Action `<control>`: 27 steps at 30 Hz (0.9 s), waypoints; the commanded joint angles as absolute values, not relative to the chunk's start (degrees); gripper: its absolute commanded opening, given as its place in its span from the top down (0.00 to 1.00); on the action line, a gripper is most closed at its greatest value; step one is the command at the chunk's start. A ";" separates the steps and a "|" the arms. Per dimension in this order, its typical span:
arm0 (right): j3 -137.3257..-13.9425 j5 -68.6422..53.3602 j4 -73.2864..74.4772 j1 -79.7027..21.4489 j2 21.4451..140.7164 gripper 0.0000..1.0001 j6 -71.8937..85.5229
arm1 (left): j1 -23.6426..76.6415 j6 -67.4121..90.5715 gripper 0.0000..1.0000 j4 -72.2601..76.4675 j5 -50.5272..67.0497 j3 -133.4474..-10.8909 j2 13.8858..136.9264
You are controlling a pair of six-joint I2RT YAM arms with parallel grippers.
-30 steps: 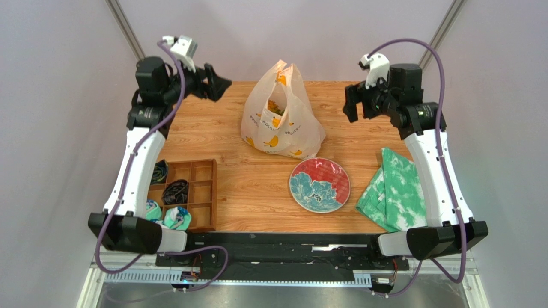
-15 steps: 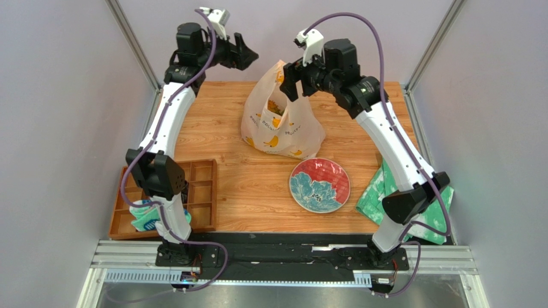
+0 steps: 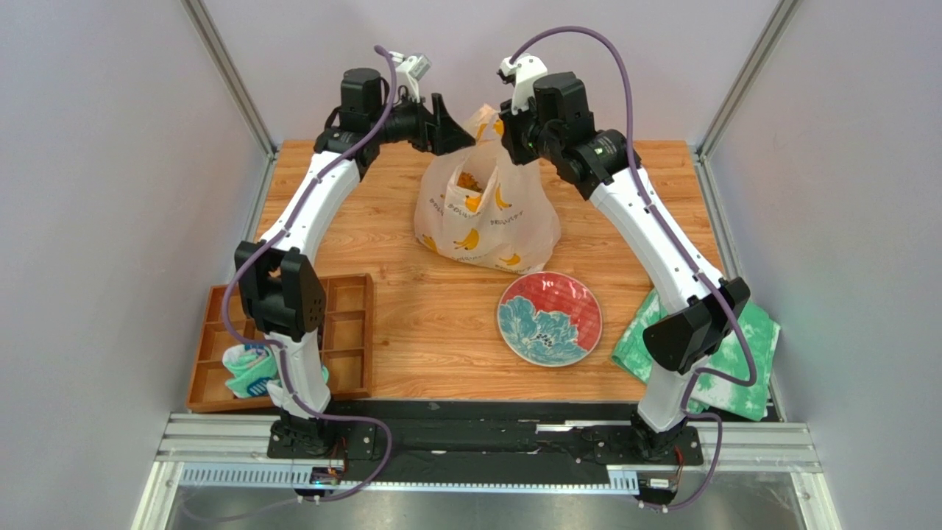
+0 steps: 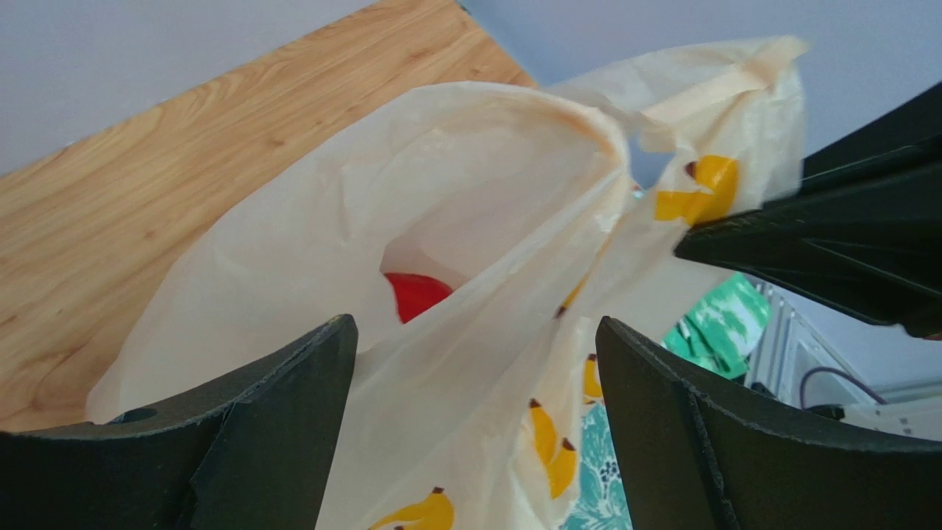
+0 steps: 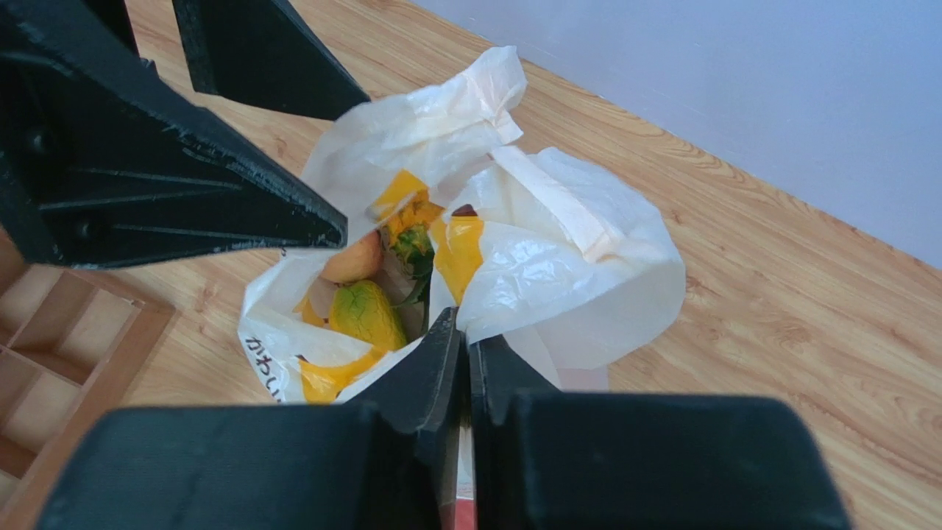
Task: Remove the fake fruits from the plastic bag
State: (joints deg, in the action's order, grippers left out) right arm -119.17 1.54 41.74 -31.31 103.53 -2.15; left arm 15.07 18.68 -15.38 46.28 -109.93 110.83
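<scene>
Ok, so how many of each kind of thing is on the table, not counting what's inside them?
Bag: 1
Plate: 1
Cloth: 1
Wooden tray: 1
Total: 4

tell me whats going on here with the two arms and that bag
Two robot arms are working at the top of a thin translucent white plastic bag printed with yellow bananas, standing on the wooden table. The right gripper has its jaws closed, seemingly on the bag's rim; the left gripper has its jaws open at the bag's top. The small plastic fake fruits lie inside; none is out.
</scene>
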 commanded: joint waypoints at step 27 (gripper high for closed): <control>-138.38 -7.10 15.65 -15.12 113.50 1.00 -9.83 | 9.84 7.21 1.00 -16.60 39.35 -140.90 112.43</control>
